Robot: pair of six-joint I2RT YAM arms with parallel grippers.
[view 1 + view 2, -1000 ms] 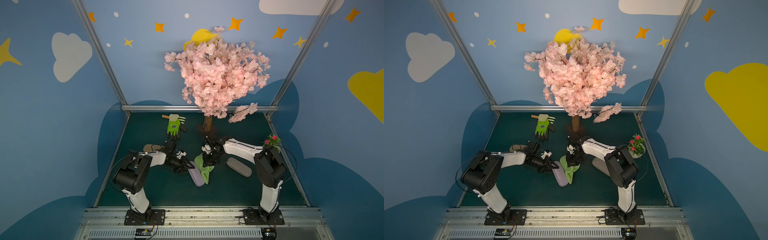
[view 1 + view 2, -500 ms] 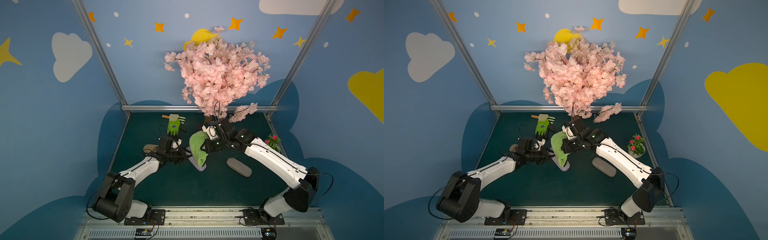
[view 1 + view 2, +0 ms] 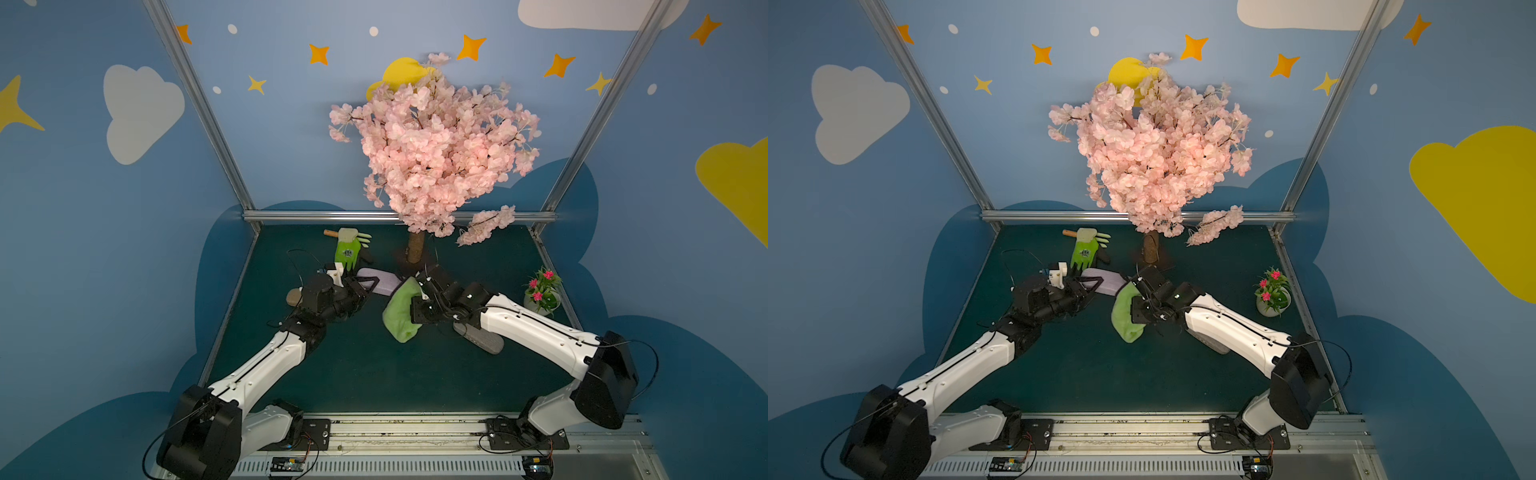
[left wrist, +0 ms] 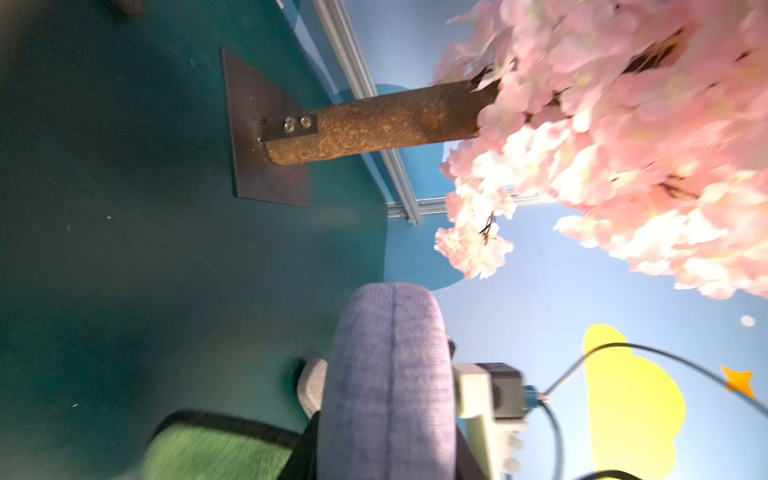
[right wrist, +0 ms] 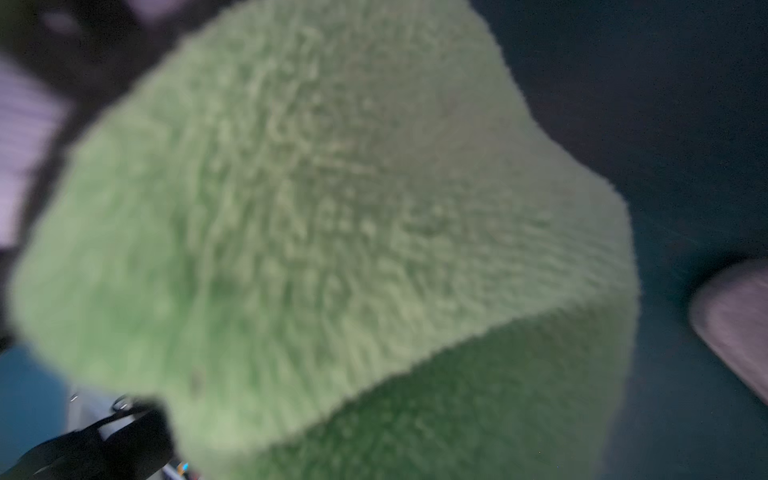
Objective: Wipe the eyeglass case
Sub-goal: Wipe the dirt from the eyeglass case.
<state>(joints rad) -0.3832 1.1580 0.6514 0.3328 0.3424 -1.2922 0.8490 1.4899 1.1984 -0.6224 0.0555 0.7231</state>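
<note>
Eyeglass case (image 3: 384, 278), lavender, sat clamped in left gripper (image 3: 368, 286); right gripper (image 3: 415, 309) clenched green cloth (image 3: 397, 322) just beside it.

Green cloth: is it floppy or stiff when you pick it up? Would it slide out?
Probably floppy: the green cloth droops and folds over where it hangs from the right hand. It is likely light too, since a grip near one end seems enough to carry all of it. Its fuzzy surface, plain in the right wrist view, should catch rather than slip.
</note>
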